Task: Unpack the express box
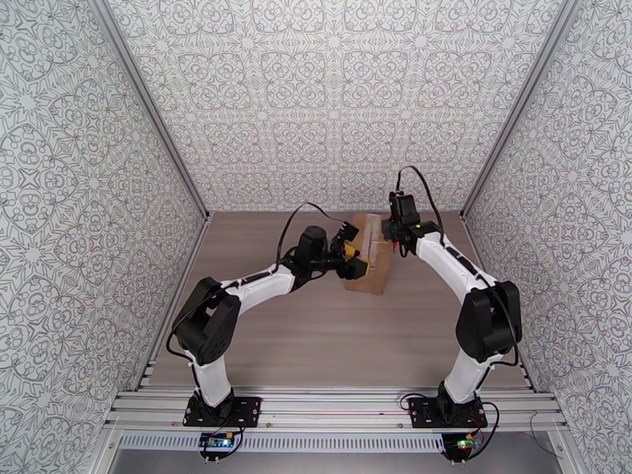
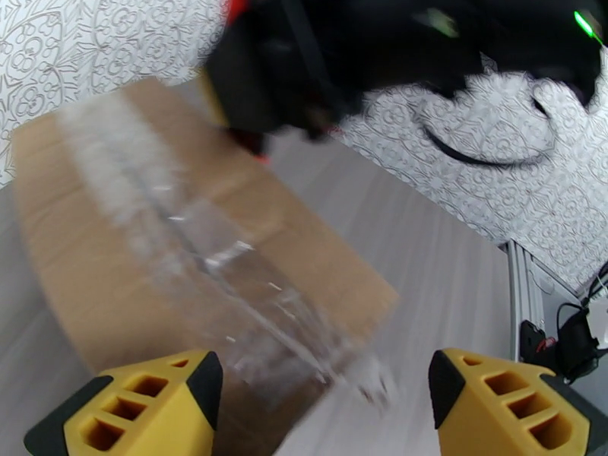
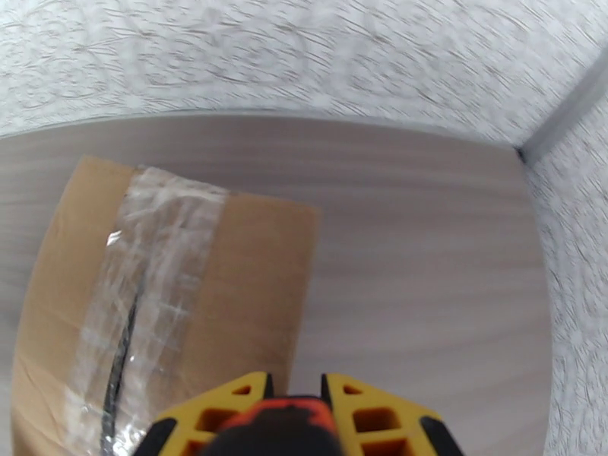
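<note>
Overhead, two close wrist views; shared box [image 1: 378, 272]

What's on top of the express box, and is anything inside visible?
Clear tape runs along the top seam of the express box, a dark line down its middle. Flaps are shut, so contents are hidden.

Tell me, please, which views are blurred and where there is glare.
Top external: sharp, evenly lit, no glare. Left wrist: motion blur smears the express box, its tape glaring white. Right wrist: the back wall is smeared, the box fairly crisp.
</note>
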